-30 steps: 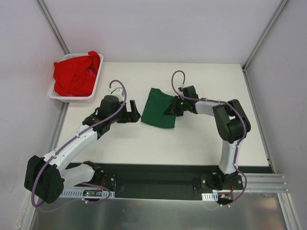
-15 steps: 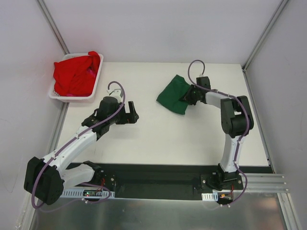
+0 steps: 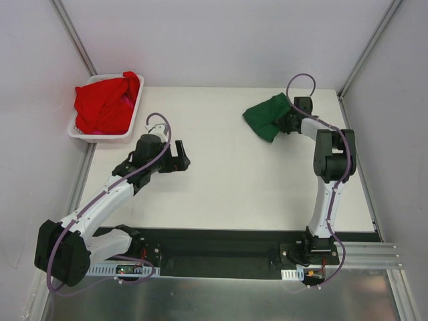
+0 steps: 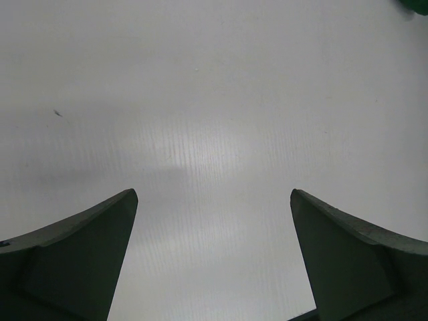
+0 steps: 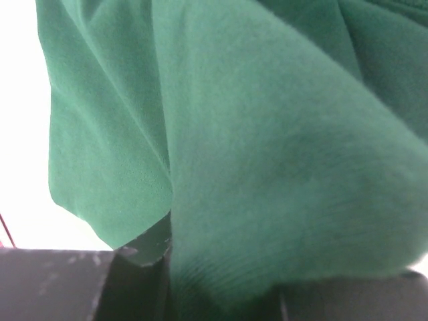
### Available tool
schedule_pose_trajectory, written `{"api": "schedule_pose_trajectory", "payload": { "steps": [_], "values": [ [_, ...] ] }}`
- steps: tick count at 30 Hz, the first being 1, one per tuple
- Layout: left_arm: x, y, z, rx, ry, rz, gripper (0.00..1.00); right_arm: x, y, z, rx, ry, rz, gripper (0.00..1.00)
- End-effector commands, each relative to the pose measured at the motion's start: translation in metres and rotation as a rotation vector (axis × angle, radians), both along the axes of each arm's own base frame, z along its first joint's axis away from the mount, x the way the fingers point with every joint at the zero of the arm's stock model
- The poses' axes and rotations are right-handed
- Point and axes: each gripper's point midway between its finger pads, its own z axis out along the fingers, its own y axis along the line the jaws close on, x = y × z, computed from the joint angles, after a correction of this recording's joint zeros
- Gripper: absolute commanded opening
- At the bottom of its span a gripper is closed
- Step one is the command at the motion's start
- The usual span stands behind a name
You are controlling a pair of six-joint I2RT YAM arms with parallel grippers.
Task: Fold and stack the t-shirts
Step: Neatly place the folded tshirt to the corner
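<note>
The folded dark green t-shirt lies at the far right of the table. My right gripper is shut on its right edge; in the right wrist view the green cloth fills most of the frame and the fingers show along the bottom. Bright red t-shirts are heaped in the white basket at the far left. My left gripper is open and empty over bare table, left of centre. In the left wrist view its gripper has its two fingers wide apart with nothing between them.
The white tabletop is bounded by grey walls at the back and on both sides. A black base rail runs along the near edge under the arms. A corner of green cloth shows at the top right of the left wrist view.
My right gripper has dragged the green t-shirt from the table's middle to the far right. My left gripper has drawn back slightly to the left and stays open.
</note>
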Motion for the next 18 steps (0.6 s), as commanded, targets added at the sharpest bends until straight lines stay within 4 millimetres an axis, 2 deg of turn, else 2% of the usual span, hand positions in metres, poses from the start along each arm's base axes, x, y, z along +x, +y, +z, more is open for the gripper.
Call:
{"api": "schedule_pose_trajectory", "payload": {
  "steps": [1,5,6,12,18],
  "values": [
    [0.002,0.004,0.003,-0.012,-0.009,0.011,0.99,0.033,-0.047,0.012,-0.014,-0.048,-0.103,0.01],
    [0.003,0.008,-0.001,-0.012,0.003,0.021,0.99,0.038,-0.086,0.016,-0.020,-0.056,-0.165,0.01],
    [0.003,0.008,-0.003,-0.009,0.010,0.022,0.99,0.038,-0.100,0.016,-0.026,-0.054,-0.195,0.01],
    [0.004,0.008,-0.004,-0.010,0.015,0.024,0.99,0.038,-0.145,0.019,-0.063,-0.064,-0.314,0.01],
    [0.002,0.010,-0.007,-0.009,0.021,0.023,0.99,0.050,-0.168,0.022,-0.057,-0.093,-0.419,0.01]
  ]
}}
